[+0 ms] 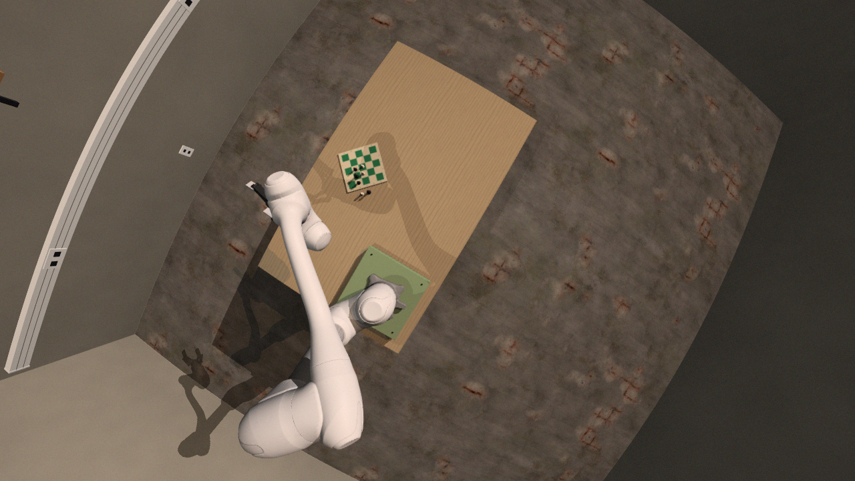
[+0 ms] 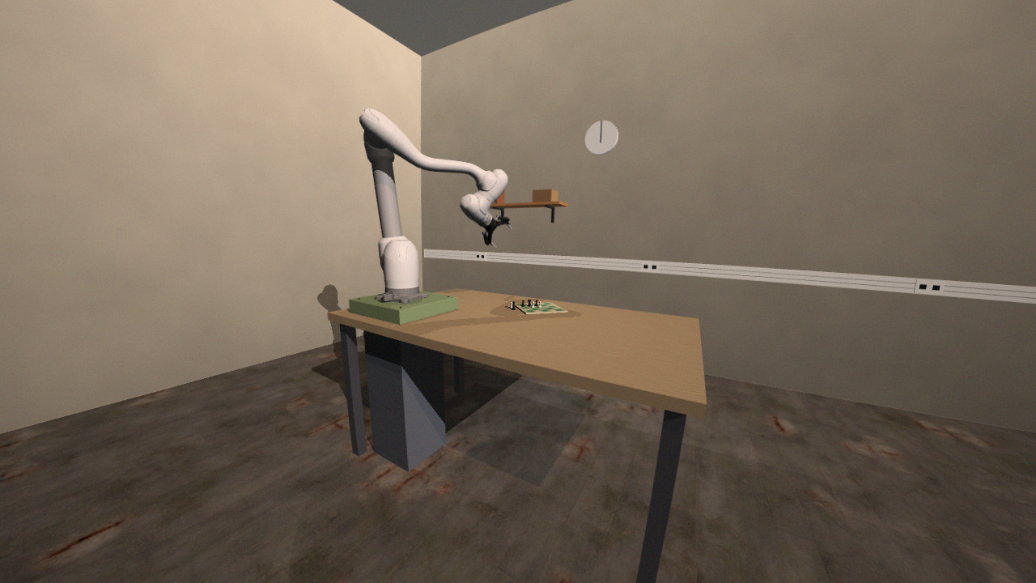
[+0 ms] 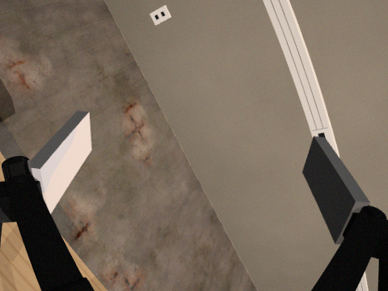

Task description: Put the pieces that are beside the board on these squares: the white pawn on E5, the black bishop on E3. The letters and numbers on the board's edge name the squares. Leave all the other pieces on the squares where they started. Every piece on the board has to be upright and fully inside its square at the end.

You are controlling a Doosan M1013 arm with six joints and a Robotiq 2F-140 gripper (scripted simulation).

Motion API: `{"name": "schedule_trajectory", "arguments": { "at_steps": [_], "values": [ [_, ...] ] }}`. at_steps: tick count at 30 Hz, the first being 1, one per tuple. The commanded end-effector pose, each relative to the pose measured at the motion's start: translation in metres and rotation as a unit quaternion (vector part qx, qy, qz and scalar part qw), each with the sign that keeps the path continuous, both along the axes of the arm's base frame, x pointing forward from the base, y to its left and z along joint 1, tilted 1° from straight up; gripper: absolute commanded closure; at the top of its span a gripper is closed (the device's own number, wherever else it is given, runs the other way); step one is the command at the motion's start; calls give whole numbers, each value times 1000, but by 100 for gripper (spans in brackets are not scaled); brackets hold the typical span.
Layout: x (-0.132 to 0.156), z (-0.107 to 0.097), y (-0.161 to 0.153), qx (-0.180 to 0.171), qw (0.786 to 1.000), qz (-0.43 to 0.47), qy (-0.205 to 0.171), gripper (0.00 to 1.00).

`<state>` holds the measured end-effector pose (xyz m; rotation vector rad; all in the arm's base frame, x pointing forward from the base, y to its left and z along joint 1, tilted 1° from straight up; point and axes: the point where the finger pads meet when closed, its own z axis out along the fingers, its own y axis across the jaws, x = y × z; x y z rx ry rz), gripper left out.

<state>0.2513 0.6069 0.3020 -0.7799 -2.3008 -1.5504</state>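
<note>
The chessboard (image 1: 375, 162) (image 2: 554, 309) with green and cream squares lies on the table. Several small chess pieces stand on it, grouped near one side; their types and squares are too small to tell. Beside the board's edge nearer the robot base are a small light piece (image 1: 361, 194) and a dark piece (image 1: 368, 192), which fit the white pawn and black bishop; in the exterior view they overlap. My gripper (image 1: 258, 198) (image 2: 503, 236) (image 3: 200, 143) is wide open and empty, high above and off to the wall side of the board, tilted toward the wall. The wrist view shows no pieces.
The wooden table (image 1: 454, 113) (image 2: 615, 340) carries the green base plate (image 1: 365, 268) (image 2: 405, 310) under the arm. The wall behind has a shelf (image 2: 532, 205) with a box (image 2: 545, 195), a clock (image 2: 600, 137) and a white cable rail (image 2: 579, 261) (image 3: 297, 56).
</note>
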Motion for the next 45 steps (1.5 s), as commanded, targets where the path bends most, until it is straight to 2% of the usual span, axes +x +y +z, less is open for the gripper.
{"name": "schedule_trajectory", "arguments": {
  "at_steps": [1, 18, 22, 25, 28, 29, 30, 31, 32, 34, 36, 37, 38, 39, 40, 42, 43, 44, 45],
  "values": [
    [0, 0, 0, 0, 1000, 0, 0, 0],
    [0, 0, 0, 0, 1000, 0, 0, 0],
    [11, 0, 5, 1, 1000, 3, 5, 0],
    [40, -1, 16, 3, 1000, 12, 19, 0],
    [92, -9, 26, 3, 998, 27, 48, 0],
    [92, -9, 26, 3, 998, 27, 48, 0],
    [114, -15, 28, 3, 998, 34, 61, 0],
    [114, -15, 28, 3, 998, 34, 61, 0],
    [139, -22, 26, 2, 996, 41, 76, 0],
    [139, -22, 26, 2, 996, 41, 76, 0],
    [190, -41, 15, -3, 992, 56, 113, 0],
    [194, -42, 15, -3, 992, 56, 113, 0],
    [218, -53, 4, -6, 989, 64, 134, 0],
    [223, -54, 4, -6, 989, 64, 134, 0],
    [245, -66, -10, -9, 985, 72, 158, 0],
    [252, -69, -12, -9, 985, 72, 158, 0],
    [281, -85, -31, -13, 980, 79, 183, 0],
    [281, -85, -31, -13, 980, 79, 183, 0],
    [302, -99, -51, -17, 974, 87, 210, 0]
  ]
}}
